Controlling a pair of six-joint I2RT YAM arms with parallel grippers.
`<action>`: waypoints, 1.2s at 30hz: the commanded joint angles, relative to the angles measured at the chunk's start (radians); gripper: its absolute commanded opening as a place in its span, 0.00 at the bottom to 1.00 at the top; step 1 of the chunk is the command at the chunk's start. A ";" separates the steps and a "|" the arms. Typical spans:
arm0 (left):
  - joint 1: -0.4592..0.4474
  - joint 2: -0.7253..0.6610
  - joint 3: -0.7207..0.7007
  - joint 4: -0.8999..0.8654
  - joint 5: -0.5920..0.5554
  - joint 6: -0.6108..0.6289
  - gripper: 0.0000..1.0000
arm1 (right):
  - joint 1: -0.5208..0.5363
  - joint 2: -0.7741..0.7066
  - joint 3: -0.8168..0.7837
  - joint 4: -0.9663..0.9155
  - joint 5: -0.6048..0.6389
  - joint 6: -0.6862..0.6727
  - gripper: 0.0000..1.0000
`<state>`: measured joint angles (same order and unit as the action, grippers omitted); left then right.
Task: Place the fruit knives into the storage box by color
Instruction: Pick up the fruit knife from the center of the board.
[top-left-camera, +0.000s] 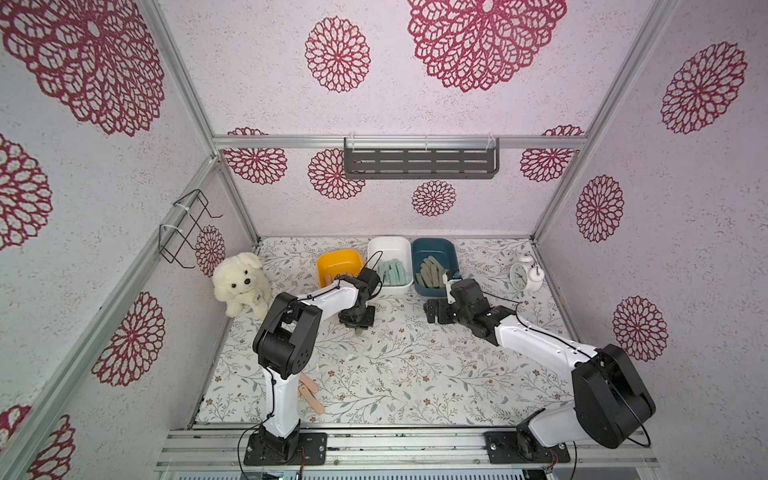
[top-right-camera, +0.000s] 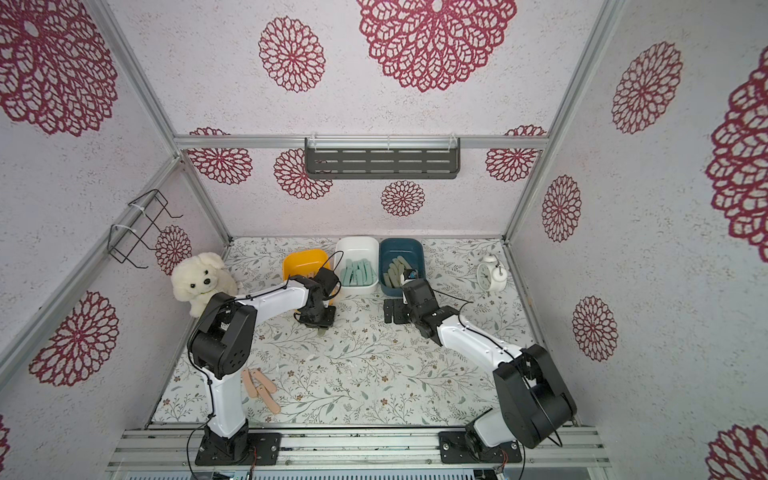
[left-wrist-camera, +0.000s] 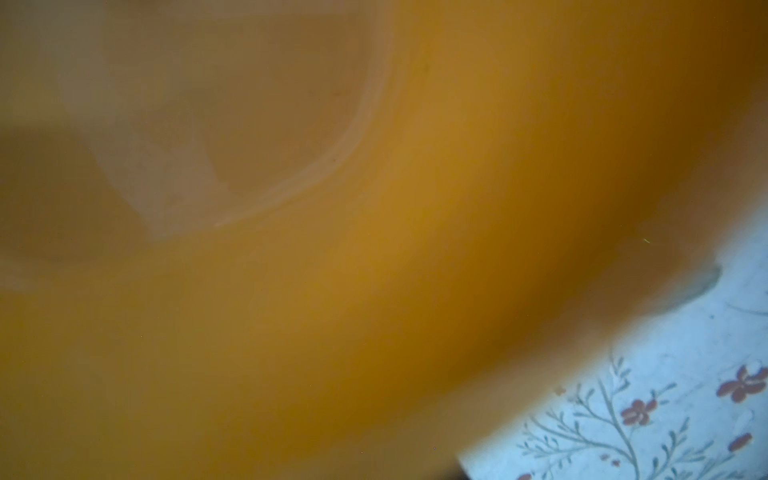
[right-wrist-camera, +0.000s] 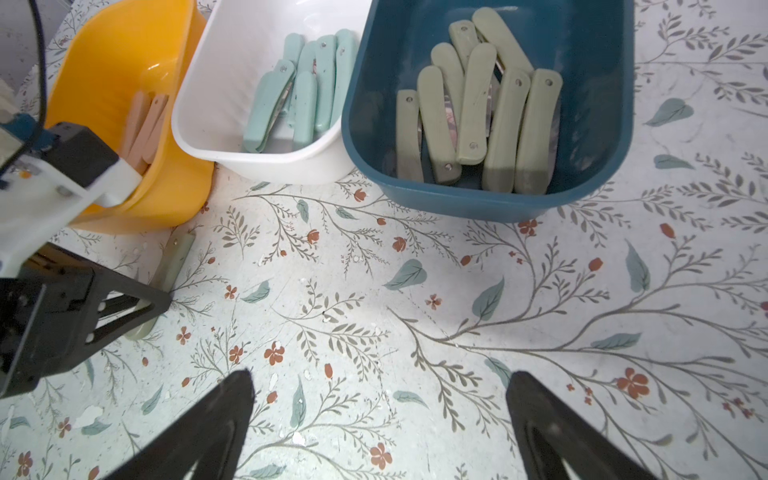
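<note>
At 12 o'clock on tbl (right-wrist-camera: 415, 291), 3 bins in a row: yellow bin (right-wrist-camera: 124, 50) w/ peach-pink knives (right-wrist-camera: 143, 124), white bin (right-wrist-camera: 232, 62) w/ mint-teal knives (right-wrist-camera: 299, 91), blue bin (right-wrist-camera: 590, 83) w/ sage-green knives (right-wrist-camera: 478, 112). L gripper (top-left-camera: 356, 323) is down on tbl at ~11 o'clock, just in front of yellow bin, over a loose sage knife (right-wrist-camera: 176, 259) lying flat; can't tell if jaws are closed on it. R gripper (right-wrist-camera: 380, 376) hovers at ~1 o'clock before blue bin, jaws wide apart, empty. 3 loose pink knives (top-right-camera: 259, 388) lie at 7 o'clock nr front edge.
</note>
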<state>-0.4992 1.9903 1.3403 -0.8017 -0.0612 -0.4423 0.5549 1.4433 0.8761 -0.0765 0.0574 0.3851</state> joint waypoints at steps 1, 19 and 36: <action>-0.014 -0.016 -0.025 -0.027 0.002 -0.028 0.23 | -0.006 -0.035 -0.008 -0.001 0.024 -0.012 0.99; -0.041 -0.151 -0.041 -0.078 0.034 -0.083 0.20 | -0.009 -0.034 0.025 -0.015 0.033 -0.018 0.99; -0.194 -0.135 0.139 -0.087 0.015 -0.182 0.20 | -0.085 -0.119 -0.012 -0.020 0.065 -0.017 0.99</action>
<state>-0.6880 1.8240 1.3727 -0.9123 -0.0349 -0.6079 0.5011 1.3872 0.8726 -0.0948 0.0864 0.3840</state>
